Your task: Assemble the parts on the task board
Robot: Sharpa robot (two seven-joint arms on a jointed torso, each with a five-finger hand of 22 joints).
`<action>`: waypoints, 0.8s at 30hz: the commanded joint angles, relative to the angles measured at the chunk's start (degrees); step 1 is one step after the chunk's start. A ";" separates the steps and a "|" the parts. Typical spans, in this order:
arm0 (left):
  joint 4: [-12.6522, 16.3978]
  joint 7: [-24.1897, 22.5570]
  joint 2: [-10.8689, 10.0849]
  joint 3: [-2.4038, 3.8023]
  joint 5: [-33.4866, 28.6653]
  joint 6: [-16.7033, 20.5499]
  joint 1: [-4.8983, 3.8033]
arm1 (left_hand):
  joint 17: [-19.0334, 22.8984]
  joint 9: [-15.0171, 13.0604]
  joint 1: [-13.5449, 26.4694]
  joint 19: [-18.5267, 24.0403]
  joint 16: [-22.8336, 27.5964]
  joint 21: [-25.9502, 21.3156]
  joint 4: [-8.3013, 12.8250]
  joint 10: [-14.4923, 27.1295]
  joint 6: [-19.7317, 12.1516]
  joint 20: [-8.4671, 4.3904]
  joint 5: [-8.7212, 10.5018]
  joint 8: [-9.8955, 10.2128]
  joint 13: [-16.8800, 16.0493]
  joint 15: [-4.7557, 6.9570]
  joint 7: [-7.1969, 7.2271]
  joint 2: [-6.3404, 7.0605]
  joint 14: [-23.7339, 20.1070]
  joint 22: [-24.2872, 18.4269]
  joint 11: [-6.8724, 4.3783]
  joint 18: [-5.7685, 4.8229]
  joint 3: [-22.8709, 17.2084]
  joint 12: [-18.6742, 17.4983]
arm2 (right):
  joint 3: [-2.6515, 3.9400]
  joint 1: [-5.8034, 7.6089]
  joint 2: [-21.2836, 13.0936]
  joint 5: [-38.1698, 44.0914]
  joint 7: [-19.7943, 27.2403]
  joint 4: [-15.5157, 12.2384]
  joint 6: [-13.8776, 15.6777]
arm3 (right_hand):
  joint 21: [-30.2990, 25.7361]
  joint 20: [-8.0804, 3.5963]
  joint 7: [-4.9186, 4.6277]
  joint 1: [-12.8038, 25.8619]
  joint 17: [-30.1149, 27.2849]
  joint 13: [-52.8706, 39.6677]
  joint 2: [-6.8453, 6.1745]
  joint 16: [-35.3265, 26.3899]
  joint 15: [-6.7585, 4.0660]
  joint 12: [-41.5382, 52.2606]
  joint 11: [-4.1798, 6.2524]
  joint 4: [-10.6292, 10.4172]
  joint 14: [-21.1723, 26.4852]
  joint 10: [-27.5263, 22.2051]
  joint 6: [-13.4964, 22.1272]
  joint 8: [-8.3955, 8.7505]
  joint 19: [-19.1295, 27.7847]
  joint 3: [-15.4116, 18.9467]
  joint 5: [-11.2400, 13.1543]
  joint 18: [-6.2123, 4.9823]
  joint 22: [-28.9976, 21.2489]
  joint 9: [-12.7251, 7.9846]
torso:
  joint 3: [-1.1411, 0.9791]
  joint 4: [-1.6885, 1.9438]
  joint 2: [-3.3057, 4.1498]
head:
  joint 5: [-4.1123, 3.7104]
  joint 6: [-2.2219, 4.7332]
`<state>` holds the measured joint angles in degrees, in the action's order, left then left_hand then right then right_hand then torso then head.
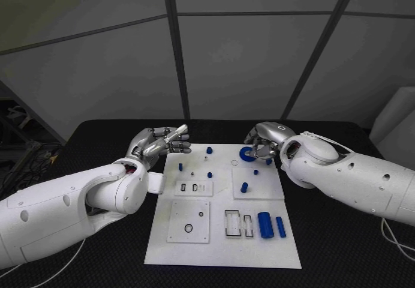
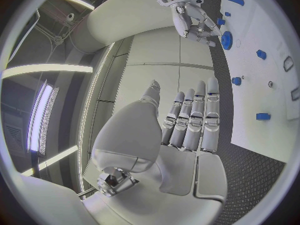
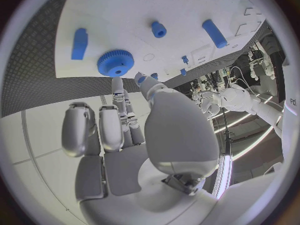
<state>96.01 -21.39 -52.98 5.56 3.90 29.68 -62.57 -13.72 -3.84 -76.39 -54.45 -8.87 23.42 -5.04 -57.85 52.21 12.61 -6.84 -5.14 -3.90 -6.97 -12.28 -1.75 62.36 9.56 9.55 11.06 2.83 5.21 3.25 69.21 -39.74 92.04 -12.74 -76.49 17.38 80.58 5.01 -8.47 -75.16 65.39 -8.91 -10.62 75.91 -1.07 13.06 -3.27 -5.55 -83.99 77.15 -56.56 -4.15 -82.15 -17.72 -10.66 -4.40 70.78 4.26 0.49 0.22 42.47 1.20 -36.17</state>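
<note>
The white task board lies in the middle of the black table. A blue gear rests flat near its far edge. My right hand hovers just behind the gear, its fingertips clasping the gear's rim. In the left wrist view the right hand stands beside the gear. My left hand is raised off the board's far left corner, its fingers straight, side by side and holding nothing. Small blue pegs stand on the board.
Two blue cylinders lie side by side at the board's near right, next to rectangular slots. Another slotted plate and a small ring are on the left half. Further pegs stand near the middle.
</note>
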 commanded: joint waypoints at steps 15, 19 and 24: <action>-0.57 0.41 0.51 0.04 0.47 -1.47 -0.07 | -0.12 0.03 -0.20 0.37 0.20 -0.29 0.30 -0.14 0.26 0.13 0.06 0.22 0.00 0.13 0.02 -0.41 -0.21 -0.08 0.12 -0.67 0.17 -0.27 | 0.06 0.19 0.36 -5.35 -3.42 2.28 -7.51 | 2.98 -0.27 -0.07 -5.25 5.33 -35.27 2.23 4.20 -0.23 29.69 0.04 -6.89 -2.83 -5.82 4.32 -0.28 -1.80 11.40 0.12 1.61 5.46 -0.04 | 0.11 0.06 0.13 | -0.13 -0.43; -0.61 0.43 0.56 0.04 0.47 -1.52 -0.07 | -0.12 0.03 -0.20 0.37 0.20 -0.29 0.30 -0.14 0.26 0.13 0.06 0.22 0.00 0.13 0.02 -0.41 -0.21 -0.08 0.12 -0.67 0.17 -0.27 | 0.06 0.19 0.85 -5.67 -3.78 2.84 -7.20 | 3.92 -0.20 -0.12 -5.69 8.33 -44.09 2.44 5.95 -0.11 38.24 -0.03 -7.80 -3.31 -3.41 4.33 -0.48 -2.58 12.02 0.08 1.97 7.33 -0.01 | 0.08 0.09 0.10 | -0.14 -0.45; -0.66 0.46 0.57 0.04 0.47 -1.60 -0.07 | -0.15 0.03 -0.17 0.37 0.22 -0.28 0.29 -0.15 0.27 0.12 0.06 0.23 0.00 0.14 0.02 -0.43 -0.18 -0.08 0.11 -0.66 0.19 -0.28 | 0.07 0.18 1.38 -6.68 -4.20 3.37 -6.12 | 5.13 0.00 -0.26 -5.62 12.33 -54.71 2.85 8.18 0.12 48.91 -0.20 -8.66 -3.89 -0.06 4.40 -0.65 -3.60 12.64 -0.66 2.44 9.77 0.00 | 0.06 0.15 0.08 | -0.19 -0.47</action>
<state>95.34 -20.88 -52.45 5.55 3.92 28.95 -62.55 -13.79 -3.84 -76.39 -54.45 -8.87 23.42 -5.04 -57.85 52.21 12.61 -6.84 -5.14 -3.90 -6.97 -12.28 -1.75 62.36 9.56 9.55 11.06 2.84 5.21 3.27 69.25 -38.47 86.76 -16.08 -73.26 11.13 85.57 5.01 -8.62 -80.40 74.95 -62.56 -8.13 83.91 -1.53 60.88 -3.48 -13.80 -84.01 76.75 -52.39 -4.43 -83.76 -5.04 -11.15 -2.62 74.94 4.21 0.56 0.35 42.58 1.07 -36.63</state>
